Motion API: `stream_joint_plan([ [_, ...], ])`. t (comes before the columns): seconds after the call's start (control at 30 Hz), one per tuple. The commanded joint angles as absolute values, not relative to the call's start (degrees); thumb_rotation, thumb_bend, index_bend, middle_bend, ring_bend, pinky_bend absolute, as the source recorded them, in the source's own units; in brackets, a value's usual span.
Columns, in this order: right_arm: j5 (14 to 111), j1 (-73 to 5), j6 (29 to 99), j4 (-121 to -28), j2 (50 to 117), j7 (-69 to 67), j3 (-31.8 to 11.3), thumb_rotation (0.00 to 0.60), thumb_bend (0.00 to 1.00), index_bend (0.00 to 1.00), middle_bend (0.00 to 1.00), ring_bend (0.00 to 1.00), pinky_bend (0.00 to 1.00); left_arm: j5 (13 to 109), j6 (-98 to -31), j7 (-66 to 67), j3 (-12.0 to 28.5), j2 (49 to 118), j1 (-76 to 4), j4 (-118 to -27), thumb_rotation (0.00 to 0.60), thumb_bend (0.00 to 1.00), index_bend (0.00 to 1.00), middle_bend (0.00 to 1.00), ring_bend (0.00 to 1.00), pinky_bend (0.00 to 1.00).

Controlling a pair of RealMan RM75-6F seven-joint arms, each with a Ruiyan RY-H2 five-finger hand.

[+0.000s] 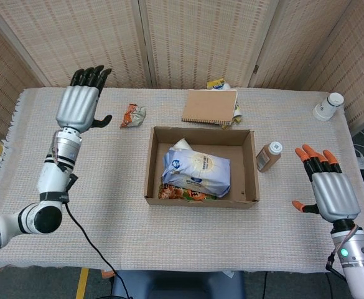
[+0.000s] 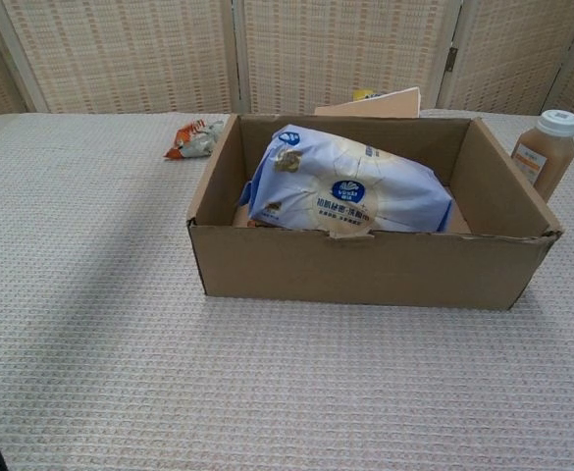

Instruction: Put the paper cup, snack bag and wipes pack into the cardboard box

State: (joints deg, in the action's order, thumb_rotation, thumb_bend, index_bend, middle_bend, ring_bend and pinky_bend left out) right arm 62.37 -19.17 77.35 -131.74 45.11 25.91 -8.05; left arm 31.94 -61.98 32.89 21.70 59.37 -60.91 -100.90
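Note:
The cardboard box (image 1: 251, 163) (image 2: 365, 270) stands open in the middle of the table. Inside it the blue and white wipes pack (image 1: 196, 171) (image 2: 350, 191) lies flat on top of the snack bag (image 1: 180, 194), whose orange and green edge shows at the box's front. The white rim of a paper cup (image 1: 181, 144) peeks out behind the pack. My left hand (image 1: 81, 103) is raised at the far left of the table, open, holding nothing. My right hand (image 1: 332, 190) hovers open at the table's right edge, well clear of the box.
A crumpled orange wrapper (image 1: 132, 114) (image 2: 194, 138) lies left of the box's far corner. A brown notebook (image 1: 210, 106) sits behind the box. A brown bottle with a white cap (image 1: 268, 156) (image 2: 545, 149) stands just right of the box. A white bottle stands at the far right.

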Motion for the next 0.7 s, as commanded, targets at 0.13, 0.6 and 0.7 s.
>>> stream_joint_plan([
  [0.13, 62.49, -19.25, 77.18, -131.89, 45.39, 26.29, -7.81, 0.600, 0.04, 0.06, 0.00, 0.00, 0.00, 60.24, -67.33, 16.49, 7.79, 50.29, -40.38, -104.25, 0.600, 0.21, 0.00, 0.03, 0.00, 0.09],
  [0.6, 64.02, -19.26, 76.84, -132.66, 46.02, 27.25, -6.97, 0.600, 0.04, 0.06, 0.00, 0.00, 0.00, 83.11, -81.56, 8.71, -3.02, 50.30, -22.01, -104.27, 0.600, 0.20, 0.01, 0.07, 0.00, 0.16],
  [0.7, 64.84, -19.11, 76.85, -132.92, 46.29, 27.61, -6.57, 0.600, 0.04, 0.06, 0.00, 0.00, 0.00, 84.49, -83.06, 8.87, -3.00, 50.24, -20.51, -104.42, 0.600, 0.20, 0.02, 0.07, 0.00, 0.17],
])
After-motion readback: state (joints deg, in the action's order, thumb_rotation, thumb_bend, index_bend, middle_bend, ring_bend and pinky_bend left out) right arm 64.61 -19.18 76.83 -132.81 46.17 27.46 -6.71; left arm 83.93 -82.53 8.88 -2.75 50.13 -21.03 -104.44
